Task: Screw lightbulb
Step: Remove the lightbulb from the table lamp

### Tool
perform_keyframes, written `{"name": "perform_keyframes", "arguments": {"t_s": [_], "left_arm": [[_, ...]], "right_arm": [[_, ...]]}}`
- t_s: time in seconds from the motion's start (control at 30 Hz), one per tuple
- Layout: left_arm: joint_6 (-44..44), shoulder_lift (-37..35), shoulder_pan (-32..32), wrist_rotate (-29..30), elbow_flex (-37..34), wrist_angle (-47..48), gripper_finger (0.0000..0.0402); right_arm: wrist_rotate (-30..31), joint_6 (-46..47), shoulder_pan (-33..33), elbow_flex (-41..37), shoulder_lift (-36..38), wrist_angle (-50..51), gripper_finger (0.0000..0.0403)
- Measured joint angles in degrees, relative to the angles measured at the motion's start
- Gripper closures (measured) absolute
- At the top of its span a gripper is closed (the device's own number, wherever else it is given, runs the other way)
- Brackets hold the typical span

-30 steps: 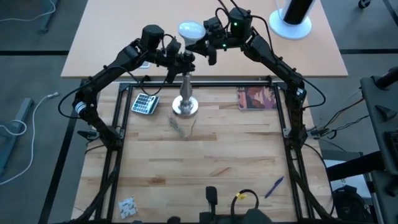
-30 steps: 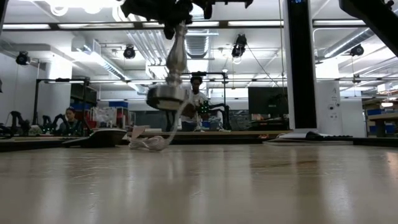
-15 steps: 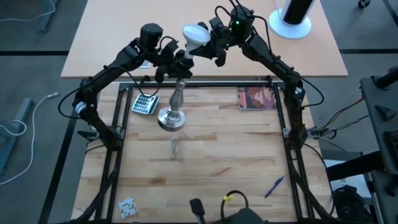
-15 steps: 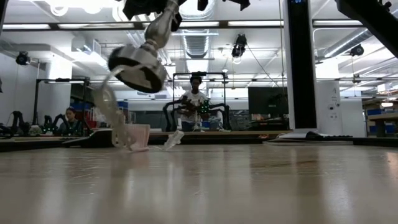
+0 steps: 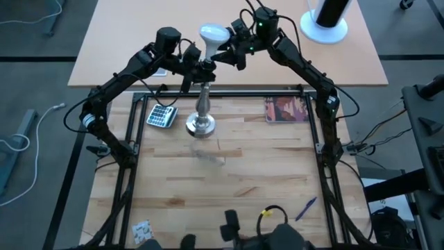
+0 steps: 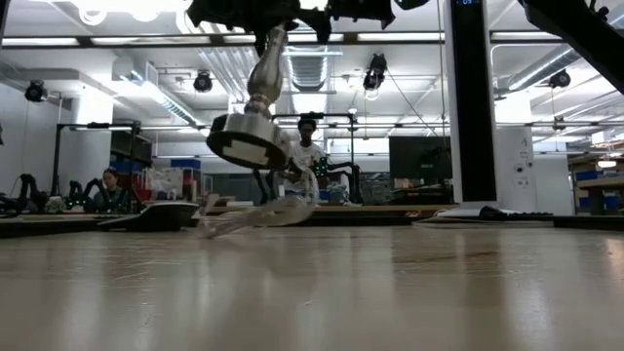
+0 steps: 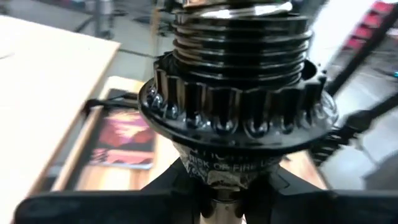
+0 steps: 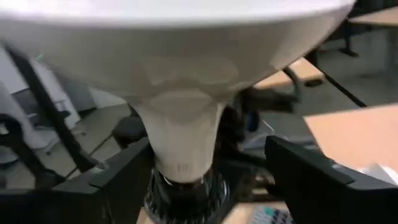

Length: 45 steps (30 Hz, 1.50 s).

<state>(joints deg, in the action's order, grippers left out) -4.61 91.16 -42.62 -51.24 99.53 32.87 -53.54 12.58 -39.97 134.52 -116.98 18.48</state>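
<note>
The white lightbulb point(image 5: 214, 35) sits with its neck point(image 8: 183, 143) in the black socket point(image 7: 236, 93) on top of the silver stand point(image 5: 202, 97). My left gripper point(image 5: 196, 69) is shut on the stand just under that socket. The stand's round base point(image 6: 249, 141) hangs in the air, tilted, and a pale strip point(image 6: 258, 216) trails from it onto the table. My right gripper point(image 5: 232, 52) is open at the bulb's neck. Its fingers point(image 8: 118, 180) stand on either side, the left one up against the neck, a gap between the right one and the bulb. My left gripper pinches the stand's thin neck point(image 7: 224, 180) between its two fingers, right below the socket's ribbed black collar. The fingers come nearly level from the table's left, across the stand. The stand hangs below them, clear of the table, its base tilted.
On the table lie a calculator point(image 5: 161, 115) at the far left, a red booklet point(image 5: 286, 109) at the far right and a blue pen point(image 5: 305, 207) near the front right. A white cylinder on a round base point(image 5: 327, 17) stands on the far table. People point(image 6: 307, 156) are in the room beyond.
The stand has swung in my left gripper. Its base went toward the table's left and near edge and tipped far over, then came partway back. The pale strip dragged along the table with it. My right gripper has opened at the bulb's neck.
</note>
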Motion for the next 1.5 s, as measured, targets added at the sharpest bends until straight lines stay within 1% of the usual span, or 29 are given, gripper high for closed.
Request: {"name": "perform_keyframes", "arguments": {"t_s": [0.1, 0.23, 0.33, 0.4, 0.5, 0.57, 0.73, 0.8, 0.9, 1.03, 1.17, 1.37, 1.43, 1.5], "left_arm": [[0.03, -0.21, -0.48, 6.66, 0.02, 0.47, 0.0332], [-1.13, -0.25, -0.57, 17.85, 0.11, 0.56, 0.0308], [-3.01, -0.25, -0.58, 23.35, 0.11, 0.35, 0.0313], [-3.53, -0.25, -0.58, 25.47, 0.11, -0.09, 0.0323], [-2.85, -0.25, -0.51, 25.97, 0.11, 0.83, 0.0332], [-2.81, -0.23, -0.43, 26.00, 0.09, 1.28, 0.0330], [-2.88, -0.23, -0.46, 26.38, 0.09, 0.43, 0.0293], [-2.89, -0.17, -0.38, 26.59, 0.09, 0.42, 0.0287], [-3.14, -0.14, -0.15, 26.73, 0.09, -0.35, 0.0290], [-2.42, -0.14, 0.40, 26.86, 0.09, -1.98, 0.0304], [-1.93, -0.14, 1.55, 26.54, 0.07, -3.23, 0.0313], [-1.79, -0.12, 2.82, 26.93, -0.02, -3.84, 0.0316], [-1.28, -0.12, 2.88, 27.58, -0.02, -3.99, 0.0313], [-0.68, -0.08, 3.07, 28.62, -0.02, -4.22, 0.0312]], "right_arm": [[0.67, -0.57, -1.36, 0.00, 0.25, 3.75, 0.0094], [0.85, -2.72, -2.76, -0.01, 0.38, 9.77, 0.0111], [2.19, -3.69, -3.16, 0.00, 0.50, 12.08, 0.0125], [2.72, -3.70, -3.21, 0.00, 0.50, 11.18, 0.0132], [2.82, -3.69, -3.18, 0.00, 0.59, 8.27, 0.0137], [2.85, -3.67, -2.97, 0.00, 0.63, 5.94, 0.0137], [6.10, -3.66, -1.79, 0.04, 0.63, 1.50, 0.0128], [7.29, -3.64, -1.32, 0.09, 0.63, 0.63, 0.0123], [9.47, -3.71, -0.59, 0.09, 0.63, 0.04, 0.0115], [13.32, -4.96, 0.87, 0.09, 0.52, -1.15, 0.0107], [14.17, -4.76, 1.38, 0.11, 0.30, -2.39, 0.0107], [15.89, -5.54, 1.62, 0.15, 0.30, -2.97, 0.0128], [15.79, -5.13, 1.60, 0.15, 0.30, -2.95, 0.0145], [14.98, -4.65, 1.36, 0.15, 0.30, -2.97, 0.0178]]}}
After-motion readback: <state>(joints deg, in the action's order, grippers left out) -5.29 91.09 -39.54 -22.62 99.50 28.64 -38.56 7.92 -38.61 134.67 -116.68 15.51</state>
